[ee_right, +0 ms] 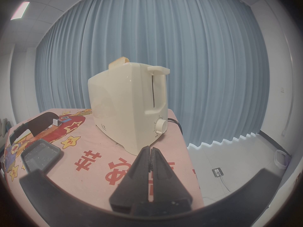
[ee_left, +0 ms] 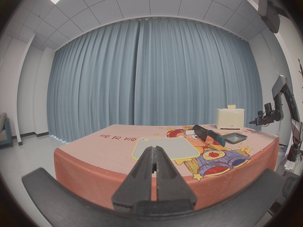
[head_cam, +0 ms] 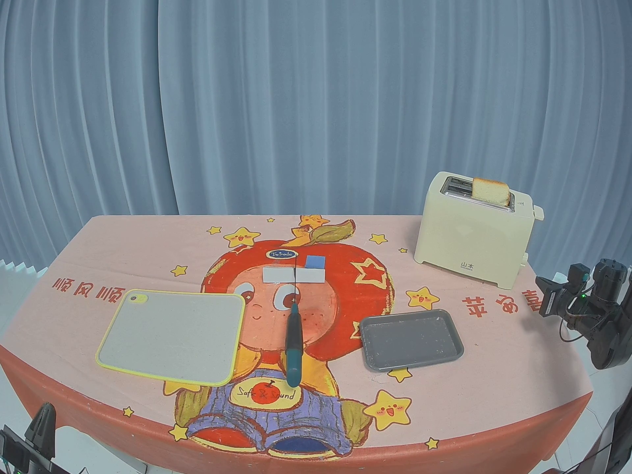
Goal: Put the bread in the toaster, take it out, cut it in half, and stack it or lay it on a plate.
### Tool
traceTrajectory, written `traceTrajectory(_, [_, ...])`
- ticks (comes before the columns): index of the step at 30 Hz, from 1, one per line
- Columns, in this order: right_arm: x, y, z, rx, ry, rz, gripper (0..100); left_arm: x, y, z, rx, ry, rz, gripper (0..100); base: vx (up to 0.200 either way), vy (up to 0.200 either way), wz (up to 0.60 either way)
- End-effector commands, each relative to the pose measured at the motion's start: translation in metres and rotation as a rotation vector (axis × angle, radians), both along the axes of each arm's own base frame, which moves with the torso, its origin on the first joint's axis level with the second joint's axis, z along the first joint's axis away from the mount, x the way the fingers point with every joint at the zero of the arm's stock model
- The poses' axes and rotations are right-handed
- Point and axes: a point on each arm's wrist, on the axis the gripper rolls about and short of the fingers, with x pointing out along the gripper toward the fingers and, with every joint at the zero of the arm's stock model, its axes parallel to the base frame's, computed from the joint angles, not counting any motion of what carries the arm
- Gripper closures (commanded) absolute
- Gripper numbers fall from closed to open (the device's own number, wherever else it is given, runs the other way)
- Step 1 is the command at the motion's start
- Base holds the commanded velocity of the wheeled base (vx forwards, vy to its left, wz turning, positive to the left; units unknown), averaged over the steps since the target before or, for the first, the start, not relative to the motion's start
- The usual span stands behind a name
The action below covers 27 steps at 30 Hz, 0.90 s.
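a slice of bread [head_cam: 491, 191] stands in the slot of a cream toaster [head_cam: 471, 238], its top poking above the rim, at the right of the head view, mid-height. the toaster sits at the far right of a table under a pink cartoon-print cloth [head_cam: 131, 258], w/ a blue-grey curtain [head_cam: 296, 87] across the whole upper half of the frame. in the right wrist view the toaster's side lever [ee_right: 157, 69] is at the top of its track, w/ a round dial [ee_right: 160, 126] below it.

lower centre of the head view: a knife [head_cam: 293, 347] w/ a teal handle lies pointing away from the camera. its blade shows edge-on and runs up to a white block [head_cam: 294, 274] w/ a blue piece on it. left of the knife is a grey cutting board [head_cam: 172, 336] w/ a yellow rim, lying flat. right of the knife is a dark grey rectangular tray [head_cam: 411, 339], between knife and toaster, apart from both.

the right gripper [ee_right: 150, 148] hangs off the table's right edge, near the toaster's lever end but not touching it, fingers pressed together on nothing. the left gripper [ee_left: 154, 148] is at the lower left corner of the head view, off the table's near edge and well apart from the board, fingers also pressed together, nothing between them.
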Motion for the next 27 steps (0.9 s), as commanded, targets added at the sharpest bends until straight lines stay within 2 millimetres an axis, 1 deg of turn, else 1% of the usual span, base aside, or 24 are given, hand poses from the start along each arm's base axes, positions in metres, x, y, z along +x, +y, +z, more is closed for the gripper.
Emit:
traceTrajectory(1, [0.003,-0.001,-0.008,0.006,0.021,-0.001,100,0.000,0.000,-0.005,0.000,0.002,0.000,100,0.000,0.000,0.00])
traceTrajectory(8, [0.007,-0.010,-0.010,0.004,0.016,-0.026,100,0.000,0.000,-0.005,0.000,0.002,0.000,100,0.000,0.000,0.00])
traceTrajectory(10, [0.009,-0.016,-0.011,0.007,0.010,-0.038,100,0.000,0.000,-0.005,0.000,0.002,0.000,100,0.000,0.000,0.00])
traceTrajectory(14, [0.007,-0.023,-0.012,0.018,0.012,-0.040,100,0.000,0.000,-0.005,0.000,0.000,0.000,100,0.000,0.000,0.00])
traceTrajectory(18, [0.005,-0.029,-0.012,0.045,0.007,0.016,100,0.000,0.000,-0.005,0.000,0.002,0.000,100,0.000,0.000,0.00])
traceTrajectory(19, [0.004,-0.032,-0.013,0.060,0.003,0.051,100,0.000,0.000,-0.005,0.000,0.002,0.000,100,0.000,0.000,0.00])
traceTrajectory(22, [0.003,-0.036,-0.014,0.069,0.000,0.072,100,0.000,0.000,-0.005,0.000,0.000,0.000,100,0.000,0.000,0.00])
traceTrajectory(25, [0.004,-0.037,-0.015,0.057,-0.010,0.108,100,0.000,0.000,-0.005,0.000,0.002,0.000,100,0.000,0.000,0.00])
traceTrajectory(27, [0.005,-0.041,-0.017,-0.008,-0.057,0.160,100,0.000,0.000,-0.005,0.000,0.000,0.000,100,0.000,0.000,0.00])
